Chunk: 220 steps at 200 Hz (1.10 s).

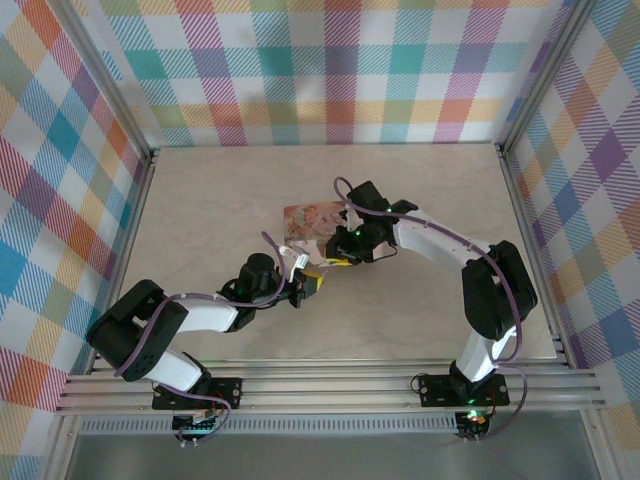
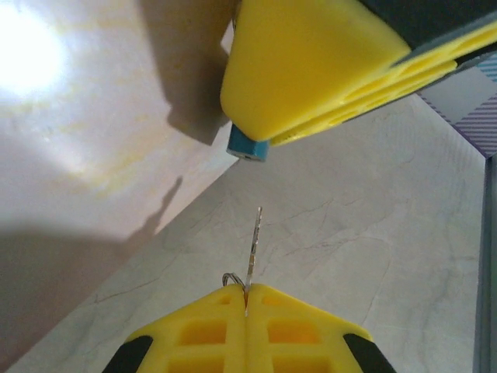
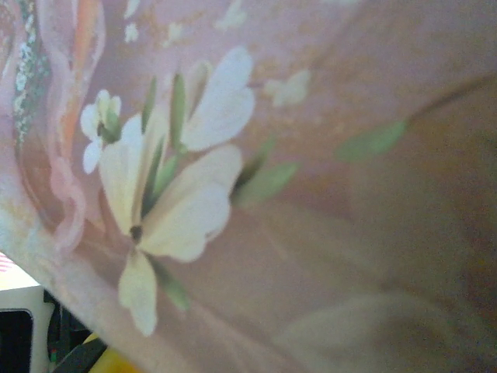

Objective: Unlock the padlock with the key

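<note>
- Top external view: a smooth, beige, marble-veined table (image 1: 200, 200) sits inside plaid cloth walls (image 1: 60, 180).
- Near the table's middle lies a flat rectangular pink tin (image 1: 308, 216). Its glossy lid is printed with pale cream petals and green leaves.
- The right gripper (image 1: 336, 262) has blocky yellow plastic fingers and sits at the tin's near edge, clamped on the padlock.
- The left gripper (image 2: 246, 294) has ribbed yellow fingers pressed together, pinching the key.
- The padlock (image 2: 248, 146) is tiny, boxy and teal. One corner pokes out under a right finger, just beside the tin's side.
- The key (image 2: 254, 241) is a thin metal blade with a small wire ring (image 2: 231, 277). It points at the padlock, apart from it.
</note>
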Motion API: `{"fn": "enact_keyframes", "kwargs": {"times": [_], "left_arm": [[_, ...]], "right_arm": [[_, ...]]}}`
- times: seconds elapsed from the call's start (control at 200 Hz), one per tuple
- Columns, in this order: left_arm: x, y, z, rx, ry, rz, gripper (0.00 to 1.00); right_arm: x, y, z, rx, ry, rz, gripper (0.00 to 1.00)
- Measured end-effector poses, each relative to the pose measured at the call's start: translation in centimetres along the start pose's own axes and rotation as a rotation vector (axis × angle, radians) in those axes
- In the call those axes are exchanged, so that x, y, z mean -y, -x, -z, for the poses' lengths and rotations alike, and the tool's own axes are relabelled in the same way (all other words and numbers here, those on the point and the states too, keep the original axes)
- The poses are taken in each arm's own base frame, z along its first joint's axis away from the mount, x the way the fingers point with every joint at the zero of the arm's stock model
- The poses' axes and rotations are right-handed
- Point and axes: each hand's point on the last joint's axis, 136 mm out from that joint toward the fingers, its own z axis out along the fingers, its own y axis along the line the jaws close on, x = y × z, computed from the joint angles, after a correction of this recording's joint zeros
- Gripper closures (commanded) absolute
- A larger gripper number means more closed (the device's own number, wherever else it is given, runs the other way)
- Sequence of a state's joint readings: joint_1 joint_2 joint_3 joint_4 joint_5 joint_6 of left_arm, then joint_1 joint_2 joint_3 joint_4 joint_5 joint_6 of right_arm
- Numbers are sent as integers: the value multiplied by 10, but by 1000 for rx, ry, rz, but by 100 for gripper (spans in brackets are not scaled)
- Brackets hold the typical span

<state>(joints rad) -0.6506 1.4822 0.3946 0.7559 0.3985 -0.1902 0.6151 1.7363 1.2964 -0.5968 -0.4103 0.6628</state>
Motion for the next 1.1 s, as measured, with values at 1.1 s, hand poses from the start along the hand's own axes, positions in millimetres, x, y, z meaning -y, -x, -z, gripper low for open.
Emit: {"fn": "enact_keyframes", "kwargs": {"times": [1.1], "left_arm": [[-4,7,-4,46,29,7,100]], "right_arm": [[-3,-2,0,-12,18,-10,100]]}}
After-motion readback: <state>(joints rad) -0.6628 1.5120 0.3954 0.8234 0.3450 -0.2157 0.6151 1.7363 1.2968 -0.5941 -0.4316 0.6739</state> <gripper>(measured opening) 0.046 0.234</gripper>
